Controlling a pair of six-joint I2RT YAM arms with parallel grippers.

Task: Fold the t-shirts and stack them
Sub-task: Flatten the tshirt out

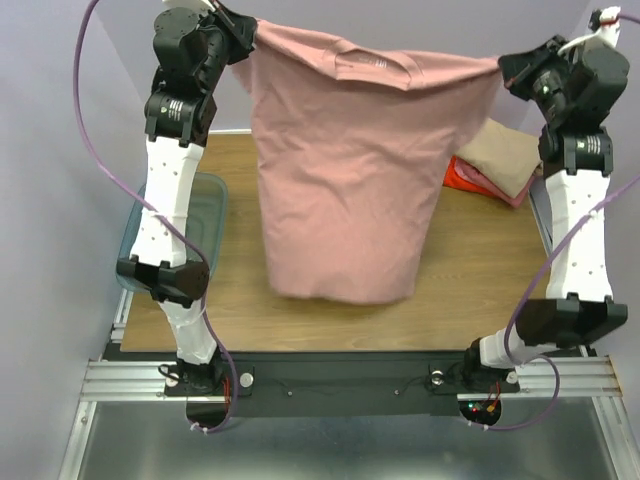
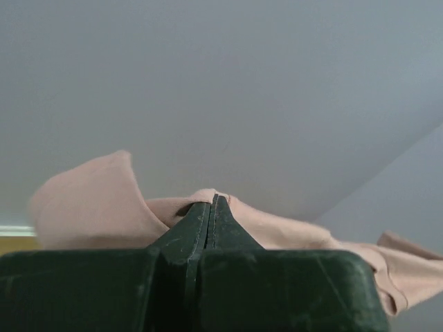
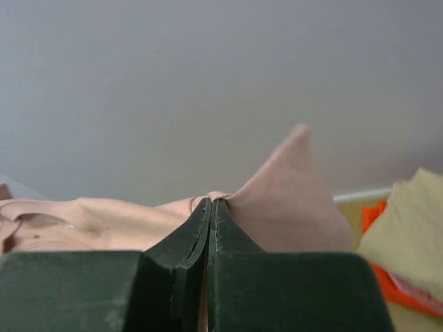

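A dusty-pink t-shirt [image 1: 345, 180] hangs spread high above the table, stretched between both grippers, its hem dangling just over the wood. My left gripper [image 1: 246, 27] is shut on one shoulder of the shirt; its cloth [image 2: 90, 207] bunches around the closed fingers [image 2: 208, 221]. My right gripper [image 1: 505, 66] is shut on the other shoulder, with cloth [image 3: 284, 200] pinched at the fingertips [image 3: 211, 214]. A stack of folded tees, tan [image 1: 505, 155] on top of pink and orange [image 1: 462, 176], lies at the back right of the table, also in the right wrist view [image 3: 408, 235].
A clear teal plastic bin [image 1: 205, 215] sits at the left edge of the wooden table [image 1: 480, 290], partly behind the left arm. Grey walls close in the back and sides. The metal base rail [image 1: 340, 380] runs along the near edge.
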